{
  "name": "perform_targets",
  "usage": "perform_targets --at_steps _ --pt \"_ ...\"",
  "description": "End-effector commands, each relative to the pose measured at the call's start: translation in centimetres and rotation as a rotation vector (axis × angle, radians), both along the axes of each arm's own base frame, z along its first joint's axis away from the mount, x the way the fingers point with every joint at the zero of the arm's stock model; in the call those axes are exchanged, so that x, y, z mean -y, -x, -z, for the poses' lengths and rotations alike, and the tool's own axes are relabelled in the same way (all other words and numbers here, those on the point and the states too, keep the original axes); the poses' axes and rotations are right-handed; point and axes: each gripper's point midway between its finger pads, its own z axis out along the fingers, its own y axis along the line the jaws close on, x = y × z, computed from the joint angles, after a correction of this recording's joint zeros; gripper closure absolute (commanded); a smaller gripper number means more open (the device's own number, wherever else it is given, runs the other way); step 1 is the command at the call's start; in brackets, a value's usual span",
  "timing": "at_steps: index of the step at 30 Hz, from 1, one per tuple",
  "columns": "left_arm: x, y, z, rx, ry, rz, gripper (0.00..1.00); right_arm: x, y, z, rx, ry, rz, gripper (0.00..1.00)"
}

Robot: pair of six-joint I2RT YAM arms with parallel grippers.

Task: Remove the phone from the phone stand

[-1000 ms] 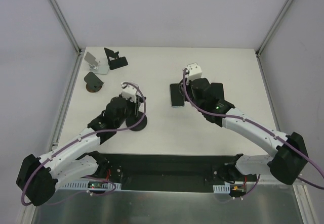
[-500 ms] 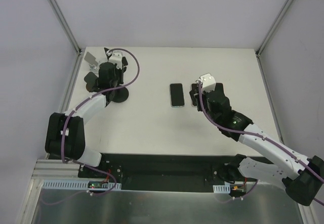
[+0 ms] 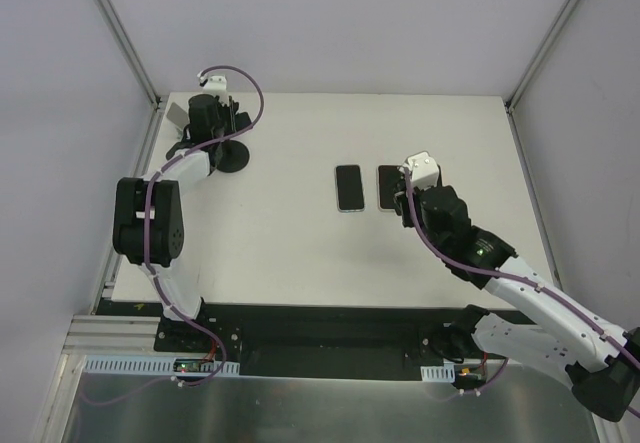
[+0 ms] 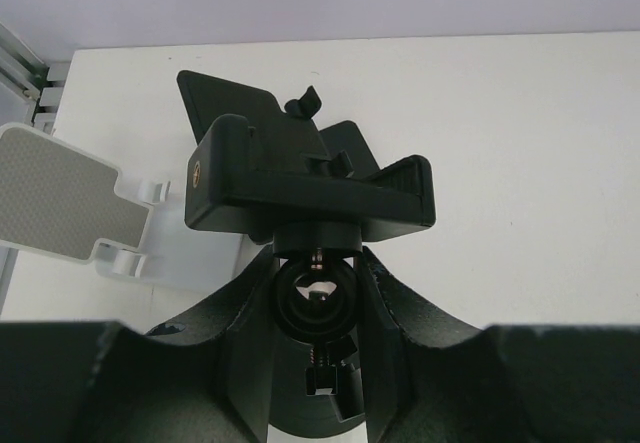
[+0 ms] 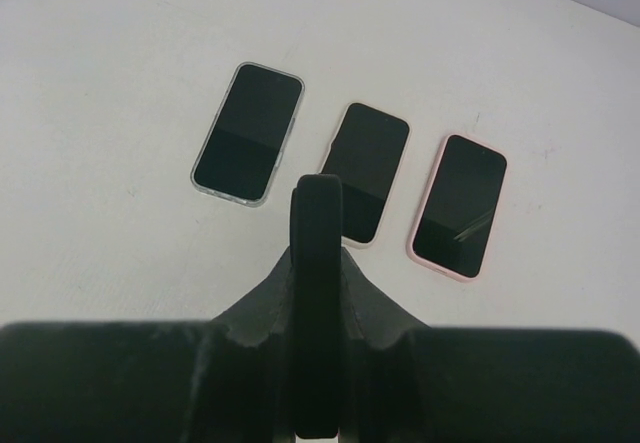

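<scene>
My left gripper [image 4: 317, 295] is shut on the neck of a black clamp phone stand [image 4: 310, 183], whose clamp holds no phone. In the top view the left gripper [image 3: 220, 131] holds the stand [image 3: 232, 158] at the table's far left corner. Three phones lie flat, screens up, in the right wrist view: one in a clear case [image 5: 248, 133], one in a white case [image 5: 366, 171], one in a pink case [image 5: 460, 205]. My right gripper [image 5: 317, 213] holds a thin black phone, just above and on the near side of them. The top view shows two phones [image 3: 348, 187] [image 3: 388, 187]; the right gripper [image 3: 408, 185] hides the third.
A white phone stand [image 4: 70, 208] and another black stand [image 4: 235, 108] sit right behind the held stand by the table's left edge. A metal frame post [image 3: 120, 33] rises at that corner.
My left arm has carried the black stand from mid-table to the far left corner beside the other stands. My right gripper has carried its phone a little to the right.
</scene>
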Motion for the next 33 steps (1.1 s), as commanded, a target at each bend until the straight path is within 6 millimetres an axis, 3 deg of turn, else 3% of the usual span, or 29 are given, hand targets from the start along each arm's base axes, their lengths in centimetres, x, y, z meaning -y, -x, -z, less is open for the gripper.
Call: perform_targets --at_steps 1,4,8,10,15,16,17,18,19,20,21,22,23,25,26,29,30,32,33 --pt "-0.1 -1.9 -5.3 0.167 0.025 -0.003 0.83 0.6 -0.4 -3.4 0.083 -0.051 0.032 0.99" --pt "-0.6 -1.4 -5.1 0.157 0.011 -0.013 0.65 0.5 -0.3 -3.7 0.086 -0.060 0.024 0.99" --pt "-0.5 -0.3 -6.2 0.161 -0.010 0.008 0.43 0.2 -0.3 -4.3 0.092 -0.074 0.010 0.99" --pt "-0.1 0.3 -6.5 0.158 -0.005 0.031 0.37 0.0 -0.1 -4.6 0.093 -0.087 0.001 0.99" --pt "0.9 3.2 -10.2 0.204 -0.023 0.072 0.14 -0.3 0.1 -5.0 0.070 -0.141 0.008 0.99" --pt "1.8 4.1 -10.3 0.201 -0.030 0.095 0.12 -0.3 0.1 -5.2 0.063 -0.153 0.014 0.99" --pt "2.3 5.3 -12.2 0.239 -0.048 0.112 0.10 -0.3 0.2 -5.3 0.056 -0.162 0.020 0.99" --pt "2.9 6.2 -12.6 0.244 -0.058 0.131 0.08 -0.3 0.2 -5.2 0.046 -0.170 0.024 0.99" --pt "3.7 7.2 -12.2 0.238 -0.072 0.151 0.07 -0.3 0.4 -5.0 0.023 -0.191 0.039 0.99" --pt "5.4 8.8 -14.0 0.283 -0.094 0.192 0.06 -0.3 0.4 -5.5 0.020 -0.207 0.049 0.99" --pt "6.6 9.9 -14.4 0.296 -0.112 0.222 0.05 -0.3 0.5 -5.6 0.011 -0.222 0.055 0.99" --pt "7.3 11.0 -13.4 0.281 -0.136 0.234 0.04 -0.4 0.6 -5.2 -0.019 -0.234 0.067 0.99" --pt "9.7 12.9 -14.8 0.323 -0.159 0.298 0.04 -0.4 0.7 -5.8 -0.023 -0.257 0.077 0.99" --pt "11.6 15.0 -13.9 0.309 -0.169 0.355 0.03 -0.5 1.0 -5.6 -0.063 -0.293 0.092 0.99" --pt "13.7 16.9 -14.7 0.337 -0.150 0.410 0.03 -0.5 1.0 -5.9 -0.068 -0.311 0.102 0.99" --pt "16.5 20.1 -14.2 0.348 -0.157 0.489 0.01 -0.6 1.3 -5.8 -0.117 -0.388 0.144 0.99" --pt "18.9 21.9 -14.1 0.356 -0.150 0.567 0.01 -0.7 1.5 -6.1 -0.128 -0.420 0.155 0.99" --pt "21.1 24.0 -13.5 0.357 -0.141 0.642 0.01 -0.8 1.8 -5.9 -0.175 -0.491 0.197 0.99" --pt "23.5 26.0 -13.4 0.364 -0.124 0.725 0.01 -0.8 2.1 -5.9 -0.192 -0.509 0.202 0.99"
